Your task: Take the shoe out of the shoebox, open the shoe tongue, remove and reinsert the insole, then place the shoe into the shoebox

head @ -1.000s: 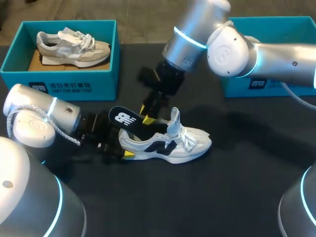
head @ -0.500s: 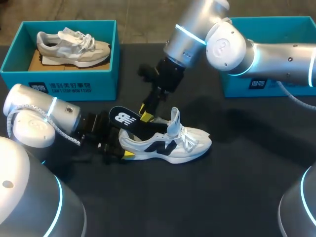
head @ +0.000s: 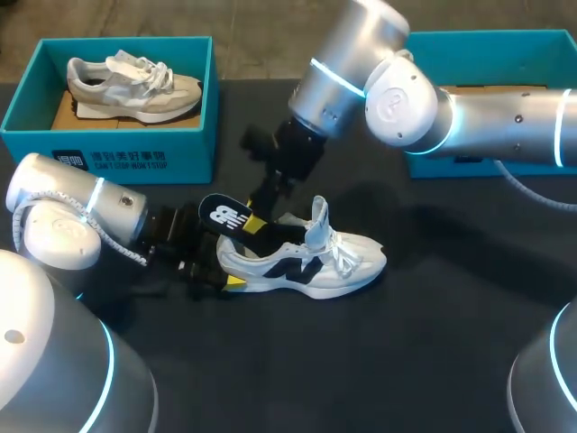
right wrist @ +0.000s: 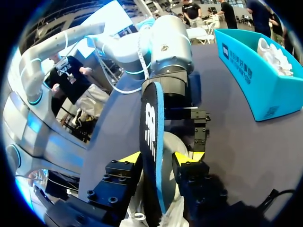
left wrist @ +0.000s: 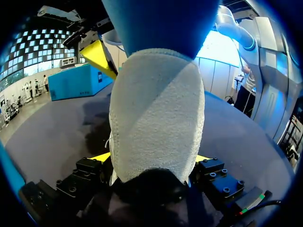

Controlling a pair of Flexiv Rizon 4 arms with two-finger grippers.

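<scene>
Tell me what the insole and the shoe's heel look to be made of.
The insole is probably foam: thin, with a smooth black top, a printed white logo and a blue edge. The shoe heel is white and matte with a napped surface, likely suede or a fuzzy synthetic.

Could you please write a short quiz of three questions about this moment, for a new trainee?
1. True or false: the white shoe lies inside a shoebox.
2. Fill in: the left gripper grips the shoe at its ____.
3. The black insole, between the right gripper's fingers, is: A) fully inside the shoe; B) sticking out of it; C) lying in a shoebox.
Key: 1 false, it lies on the table; 2 heel; 3 B.
</scene>
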